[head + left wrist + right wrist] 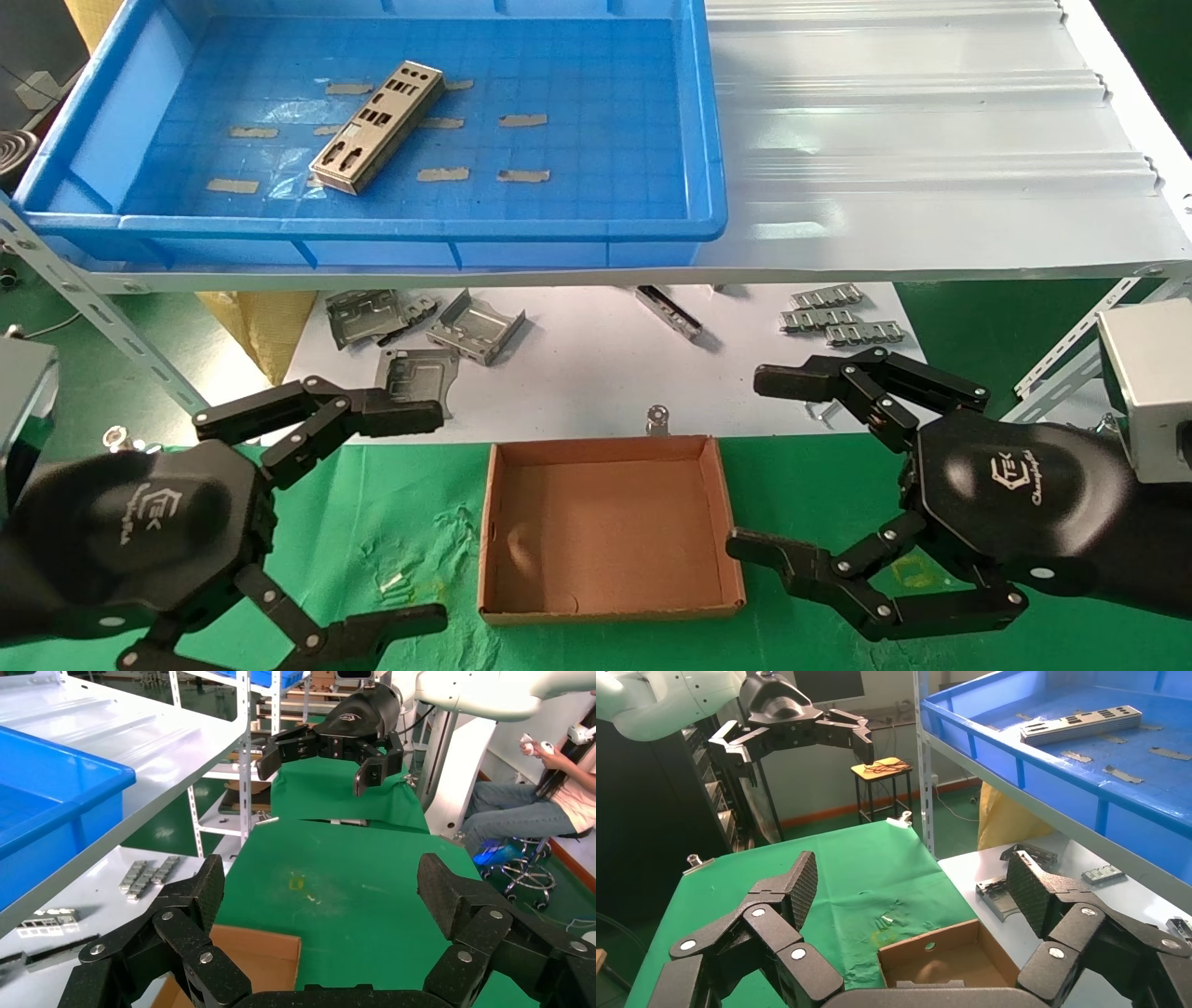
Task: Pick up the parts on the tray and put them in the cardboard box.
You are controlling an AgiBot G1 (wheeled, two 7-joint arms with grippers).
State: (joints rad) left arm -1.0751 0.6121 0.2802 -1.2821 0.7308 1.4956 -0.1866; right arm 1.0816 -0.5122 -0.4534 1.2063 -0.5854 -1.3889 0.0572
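Observation:
A stack of thin silver-grey parts (377, 126) (1081, 726) lies slantwise on the floor of the blue tray (708, 140) (1032, 776), up on the white shelf. Below it, the cardboard box (605, 531) (933, 941) sits on the green cloth with nothing in it. My left gripper (438, 517) (323, 888) hovers open just left of the box. My right gripper (745, 461) (912, 881) hovers open just right of it. Neither holds anything.
Bent grey brackets (475, 326) and ridged chain-like strips (838, 317) lie on the white sheet under the shelf (931, 140). A small clip (658, 419) stands behind the box. Slotted shelf struts (102, 317) slant down at both sides. A seated person (555, 776) is beyond the table.

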